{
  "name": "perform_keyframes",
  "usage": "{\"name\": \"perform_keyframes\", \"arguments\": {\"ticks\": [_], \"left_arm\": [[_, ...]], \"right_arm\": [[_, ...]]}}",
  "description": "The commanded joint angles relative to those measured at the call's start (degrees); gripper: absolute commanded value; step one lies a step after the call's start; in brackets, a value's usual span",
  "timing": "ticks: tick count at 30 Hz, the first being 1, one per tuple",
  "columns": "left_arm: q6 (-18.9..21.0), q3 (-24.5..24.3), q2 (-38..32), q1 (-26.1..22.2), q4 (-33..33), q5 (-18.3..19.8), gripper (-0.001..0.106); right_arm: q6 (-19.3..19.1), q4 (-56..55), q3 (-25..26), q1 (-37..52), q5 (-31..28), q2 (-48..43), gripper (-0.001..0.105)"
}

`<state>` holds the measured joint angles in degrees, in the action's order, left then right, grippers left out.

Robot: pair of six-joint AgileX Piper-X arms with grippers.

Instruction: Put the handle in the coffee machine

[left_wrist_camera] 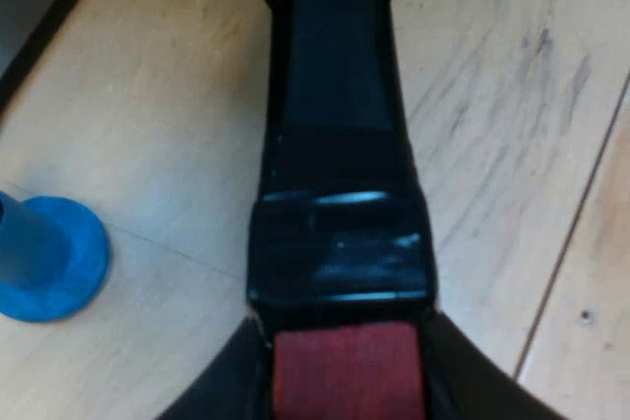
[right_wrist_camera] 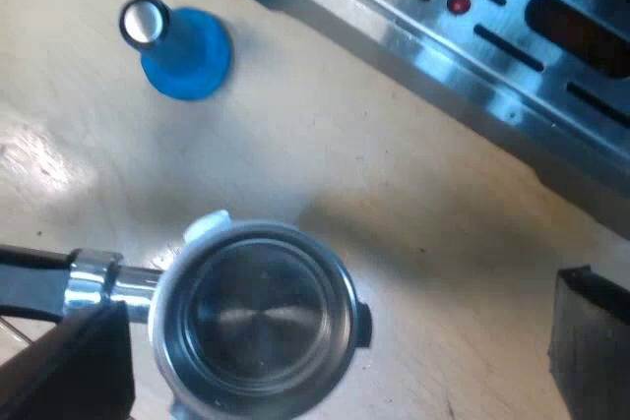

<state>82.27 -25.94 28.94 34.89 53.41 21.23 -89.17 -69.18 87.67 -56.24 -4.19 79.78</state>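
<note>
We log the table (left_wrist_camera: 148, 115) first: pale wood boards, scuffed in places.

The coffee machine (right_wrist_camera: 472, 56) stands on it. We see its slotted metal tray (right_wrist_camera: 551, 86), with dark slots in a row.

The holder (right_wrist_camera: 251, 317) is not in the machine. Its round metal basket faces up, bare and shiny inside, over open wood near the tray but clear of it. Its shadow falls on the wood beside it, so we think it hangs slightly above the table. From this angle we cannot be sure.

The handle (left_wrist_camera: 335, 145) is dark and glossy. It runs away from the left wrist camera, with the red end (left_wrist_camera: 345, 371) nearest that camera.

The left gripper (left_wrist_camera: 345, 395) is clamped on the holder's handle, its black fingers (left_wrist_camera: 212, 395) pressing on either side of the red end.

The right gripper (right_wrist_camera: 335, 351) hovers over the basket with its fingers (right_wrist_camera: 79, 361) wide apart and grips nothing. One finger is above the handle's metal neck and the other is past the basket's far rim.

The tamper (right_wrist_camera: 182, 46) is blue with a metal cap. It stands upright on the table, well apart from the holder and nearer the tray.

A small red dot (right_wrist_camera: 458, 4) sits among the tray's slots.
</note>
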Motion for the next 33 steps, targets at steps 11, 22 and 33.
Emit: {"name": "perform_keyframes", "arguments": {"ticks": [11,22,33], "left_arm": [[-9.52,-6.52,-0.39,-11.35,7.99,4.56,0.011],[-19.91,-9.22,-0.39,-23.78,16.03,11.93,0.0],[-30.42,-9.22,-0.39,-35.41,18.35,13.89,0.0]], "right_arm": [[1.31,3.01,0.65,-0.42,1.02,-1.07,0.086],[7.02,5.78,0.65,-12.01,-19.91,-1.07,0.086],[17.12,9.69,-0.54,-21.62,-35.95,-1.07,0.086]]}}
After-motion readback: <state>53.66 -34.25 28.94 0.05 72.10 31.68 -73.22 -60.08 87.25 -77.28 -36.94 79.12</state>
